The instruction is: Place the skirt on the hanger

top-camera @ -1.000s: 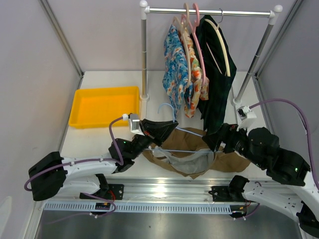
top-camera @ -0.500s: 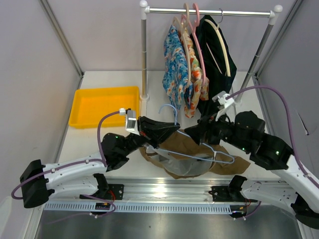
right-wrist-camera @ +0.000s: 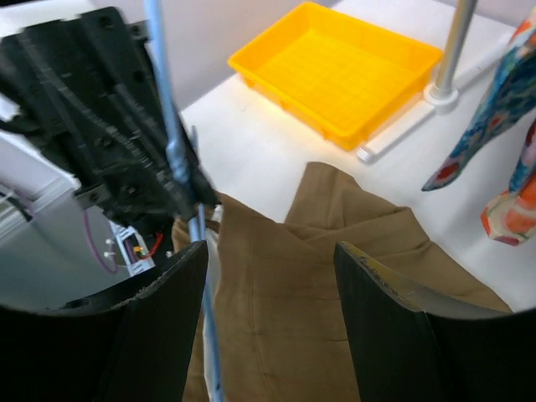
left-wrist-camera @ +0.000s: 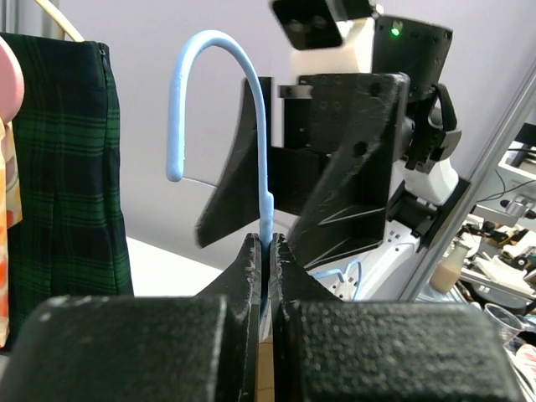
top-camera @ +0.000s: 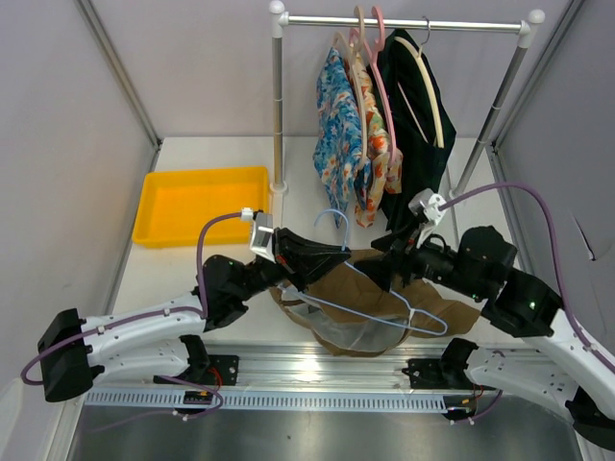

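The hanger (top-camera: 333, 213) is a thin pale blue wire triangle. My left gripper (top-camera: 325, 255) is shut on its neck just below the hook and holds it tilted above the table. In the left wrist view the hook (left-wrist-camera: 219, 48) curls up out of the shut left gripper (left-wrist-camera: 265, 248). The skirt (top-camera: 373, 279), tan with a whitish lining, lies crumpled under the hanger. My right gripper (top-camera: 392, 254) hovers over the skirt, open and empty. Through the right wrist view, the right gripper (right-wrist-camera: 270, 251) frames the tan skirt (right-wrist-camera: 285, 335), with the hanger wire (right-wrist-camera: 172, 142) at its left finger.
A yellow tray (top-camera: 200, 204) sits at the back left. A clothes rack (top-camera: 404, 22) spans the back, with posts (top-camera: 278, 115) on each side. It carries floral garments (top-camera: 338, 134) and a dark plaid garment (top-camera: 415, 144) on pink and cream hangers.
My right gripper has swung left over the skirt, close to the left gripper, its jaws narrowing a little. The hanger has been lifted and tilted, its lower bar swinging nearer.
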Tool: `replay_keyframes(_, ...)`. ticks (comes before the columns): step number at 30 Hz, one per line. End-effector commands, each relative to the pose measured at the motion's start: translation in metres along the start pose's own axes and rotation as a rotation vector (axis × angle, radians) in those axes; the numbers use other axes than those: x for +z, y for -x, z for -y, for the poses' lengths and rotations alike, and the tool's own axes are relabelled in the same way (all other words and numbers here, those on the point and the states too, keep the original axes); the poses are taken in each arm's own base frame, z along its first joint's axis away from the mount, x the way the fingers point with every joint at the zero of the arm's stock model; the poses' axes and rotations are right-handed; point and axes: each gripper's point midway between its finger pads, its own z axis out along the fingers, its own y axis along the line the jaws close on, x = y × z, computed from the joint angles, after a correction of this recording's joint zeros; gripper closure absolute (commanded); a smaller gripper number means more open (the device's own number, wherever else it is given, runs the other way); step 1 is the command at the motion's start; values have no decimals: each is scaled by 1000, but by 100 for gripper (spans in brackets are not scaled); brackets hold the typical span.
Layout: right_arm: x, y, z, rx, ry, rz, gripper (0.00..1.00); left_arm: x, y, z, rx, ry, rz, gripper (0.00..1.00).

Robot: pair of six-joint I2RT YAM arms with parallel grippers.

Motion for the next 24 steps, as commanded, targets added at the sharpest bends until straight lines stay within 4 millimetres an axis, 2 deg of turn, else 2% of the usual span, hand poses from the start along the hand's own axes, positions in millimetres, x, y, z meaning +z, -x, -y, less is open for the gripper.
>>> replay_keyframes(1,-11,13,-22,-22,125,71,34,5,34,14,-28,-47,106,100)
replay_keyframes(5,-13,8,-16,-16,98,65,35,8,35,13,-49,-47,101,100)
replay_keyframes(10,-11,5,-27,2,181,75,34,11,34,11,-72,-39,93,100)
replay_keyframes(13,2,-2,-26,14,189,47,38,15,36,13,-85,-47,90,100)
replay_keyframes(18,20,4,-27,23,208,80,41,20,32,8,-102,-31,79,100)
replay_keyframes(24,29,10,-19,36,171,132,49,26,35,4,-130,-14,95,100)
